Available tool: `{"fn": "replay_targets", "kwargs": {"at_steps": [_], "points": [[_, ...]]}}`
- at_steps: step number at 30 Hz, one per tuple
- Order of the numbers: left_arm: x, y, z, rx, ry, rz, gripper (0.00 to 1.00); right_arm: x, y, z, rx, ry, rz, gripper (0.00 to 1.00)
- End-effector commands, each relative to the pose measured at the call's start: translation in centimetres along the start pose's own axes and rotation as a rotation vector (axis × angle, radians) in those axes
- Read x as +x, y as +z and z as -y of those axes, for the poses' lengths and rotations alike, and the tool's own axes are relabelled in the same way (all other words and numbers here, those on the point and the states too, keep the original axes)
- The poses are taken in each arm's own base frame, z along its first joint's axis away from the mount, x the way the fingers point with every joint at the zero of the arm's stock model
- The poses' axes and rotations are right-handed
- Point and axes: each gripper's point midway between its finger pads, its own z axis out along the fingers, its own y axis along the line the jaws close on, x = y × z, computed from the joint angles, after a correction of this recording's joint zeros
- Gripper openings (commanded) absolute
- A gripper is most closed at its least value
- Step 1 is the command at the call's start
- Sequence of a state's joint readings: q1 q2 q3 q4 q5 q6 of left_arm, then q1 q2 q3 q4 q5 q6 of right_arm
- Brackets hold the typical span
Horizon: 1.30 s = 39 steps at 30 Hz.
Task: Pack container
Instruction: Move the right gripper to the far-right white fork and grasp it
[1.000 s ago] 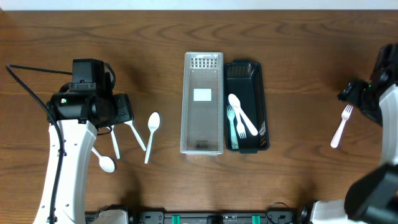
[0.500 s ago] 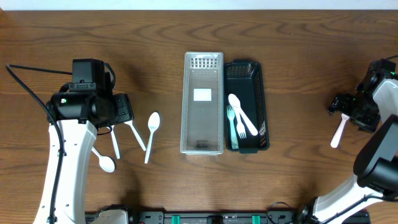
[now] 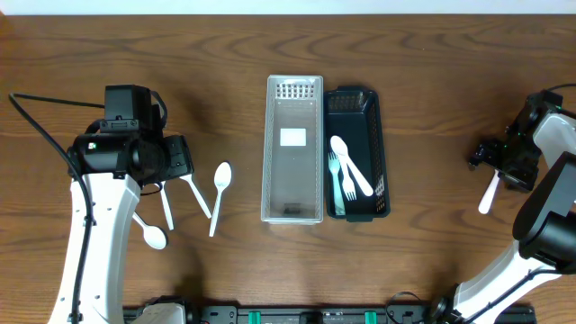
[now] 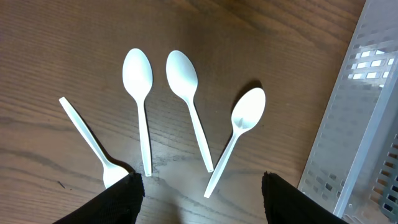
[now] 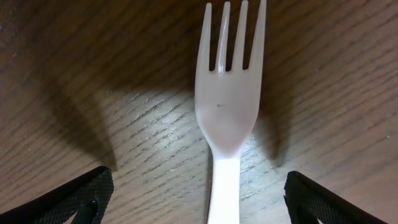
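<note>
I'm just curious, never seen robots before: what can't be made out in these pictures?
- Overhead: the right gripper covers the fork's tines.
- Right wrist: the fork's handle runs off the bottom edge.
- Left wrist: a gripper finger hides part of one spoon's bowl.

Uneven light — dark shadows flanking fork (image 5: 227, 106)

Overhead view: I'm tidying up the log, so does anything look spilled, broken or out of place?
Nothing spilled or broken. The one oddity: a fork lies alone at the far right, well away from the black bin holding other cutlery.
</note>
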<state>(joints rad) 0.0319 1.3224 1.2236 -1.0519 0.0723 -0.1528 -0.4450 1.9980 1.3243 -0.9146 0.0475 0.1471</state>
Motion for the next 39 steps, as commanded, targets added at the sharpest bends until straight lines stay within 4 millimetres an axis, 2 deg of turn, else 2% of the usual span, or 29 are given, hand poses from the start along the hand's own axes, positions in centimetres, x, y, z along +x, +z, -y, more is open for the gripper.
{"fn": "replay_targets", "kwargs": {"at_steps": [1, 10, 15, 17, 20, 23, 28, 31, 37, 39], "points": [[-0.3, -0.4, 0.1, 0.001, 0.007, 0.009, 0.64, 0.2, 0.5, 0.2, -0.007, -0.006, -0.006, 0.91], [-0.3, -0.4, 0.1, 0.000, 0.007, 0.006, 0.64, 1.6, 2.7, 0.0, -0.058, 0.012, -0.021, 0.91], [-0.3, -0.4, 0.1, 0.000, 0.007, 0.006, 0.64, 1.9, 3.1, 0.2, -0.057, 0.018, -0.028, 0.87], [-0.3, -0.4, 0.1, 0.000, 0.007, 0.006, 0.64, 2.0, 3.1, 0.2, -0.058, 0.018, -0.030, 0.81], [-0.2, -0.4, 0.1, 0.000, 0.007, 0.005, 0.64, 2.1, 3.1, 0.2, -0.057, 0.017, -0.034, 0.65], [-0.3, -0.4, 0.1, 0.000, 0.007, 0.006, 0.64, 2.2, 3.1, 0.2, -0.056, 0.018, -0.039, 0.58], [-0.3, -0.4, 0.1, 0.000, 0.007, 0.006, 0.64, 2.3, 3.0, 0.2, -0.056, 0.017, -0.043, 0.38], [-0.2, -0.4, 0.1, 0.000, 0.007, 0.005, 0.64, 2.3, 3.0, 0.2, -0.055, 0.027, -0.042, 0.34], [-0.3, -0.4, 0.1, 0.000, 0.007, 0.006, 0.64, 2.2, 3.0, 0.1, -0.056, 0.045, -0.041, 0.17], [-0.3, -0.4, 0.1, 0.000, 0.007, 0.006, 0.64, 2.2, 2.8, -0.2, -0.056, 0.036, -0.037, 0.17]]}}
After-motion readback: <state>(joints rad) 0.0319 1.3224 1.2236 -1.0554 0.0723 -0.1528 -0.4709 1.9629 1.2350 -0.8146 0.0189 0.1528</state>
